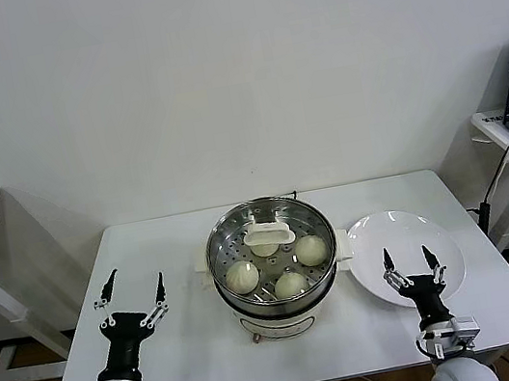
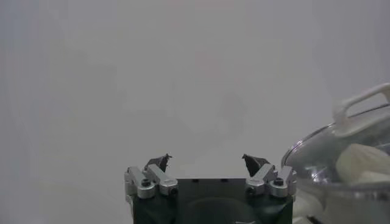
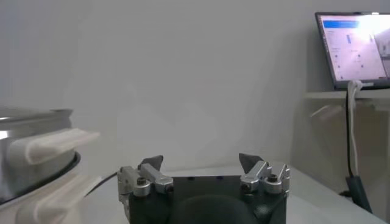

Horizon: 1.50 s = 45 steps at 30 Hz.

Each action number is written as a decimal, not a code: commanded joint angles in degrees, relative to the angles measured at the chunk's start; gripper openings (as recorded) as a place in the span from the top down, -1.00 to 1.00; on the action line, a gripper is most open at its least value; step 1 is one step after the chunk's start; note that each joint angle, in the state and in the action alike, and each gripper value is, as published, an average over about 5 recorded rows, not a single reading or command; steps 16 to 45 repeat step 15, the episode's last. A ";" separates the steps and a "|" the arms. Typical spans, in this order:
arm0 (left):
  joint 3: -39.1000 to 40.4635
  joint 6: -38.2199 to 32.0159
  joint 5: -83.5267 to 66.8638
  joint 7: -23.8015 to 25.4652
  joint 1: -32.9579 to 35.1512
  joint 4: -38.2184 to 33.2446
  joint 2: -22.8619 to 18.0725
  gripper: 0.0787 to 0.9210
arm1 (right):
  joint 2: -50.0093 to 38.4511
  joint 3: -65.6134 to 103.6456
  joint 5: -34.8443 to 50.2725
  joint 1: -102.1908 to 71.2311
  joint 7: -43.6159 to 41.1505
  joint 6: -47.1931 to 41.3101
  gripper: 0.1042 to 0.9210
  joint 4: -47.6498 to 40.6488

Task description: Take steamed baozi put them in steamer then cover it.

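The steamer (image 1: 274, 270) sits mid-bench with four steamed baozi (image 1: 242, 276) on its perforated tray, and the glass lid (image 1: 271, 246) with its cream handle (image 1: 267, 230) already rests over them; judged from this, the task looks essentially finished, so the risks are mostly of disturbance. The left gripper (image 1: 135, 286) hovers over the bench (image 1: 147, 248) on the steamer's left, fingers spread wide and empty; the right gripper (image 1: 408, 258) hangs above the white plate (image 1: 378, 228), fingers likewise wide and holding nothing. If the right arm drops or swings inward, its pointed tips could scrape or tip the plate, which lies close beside the steamer's side handle; a sweep from either arm could nudge the lid askew, since it merely rests on the rim; whether it seats fully all round cannot be told from here.

The pot is polished steel, round and reflective, on a white base; the tray is steel with a pattern of small holes. The lid is clear and gently domed, likely slippery; its handle is a smooth cream loop. The buns are soft-looking, matte, cream-white and rounded; they would probably dent under pinching. The plate is glossy, shallow and bare.
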 commanded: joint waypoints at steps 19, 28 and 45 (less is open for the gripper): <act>-2.48 -5.56 -5.83 -0.64 2.20 4.87 1.07 -0.77 | -0.34 1.92 1.34 -2.50 -0.51 1.01 -0.76 1.85; -2.48 -5.56 -5.83 -0.64 2.20 4.87 1.07 -0.77 | -0.34 1.92 1.34 -2.50 -0.51 1.01 -0.76 1.85; -2.48 -5.56 -5.83 -0.64 2.20 4.87 1.07 -0.77 | -0.34 1.92 1.34 -2.50 -0.51 1.01 -0.76 1.85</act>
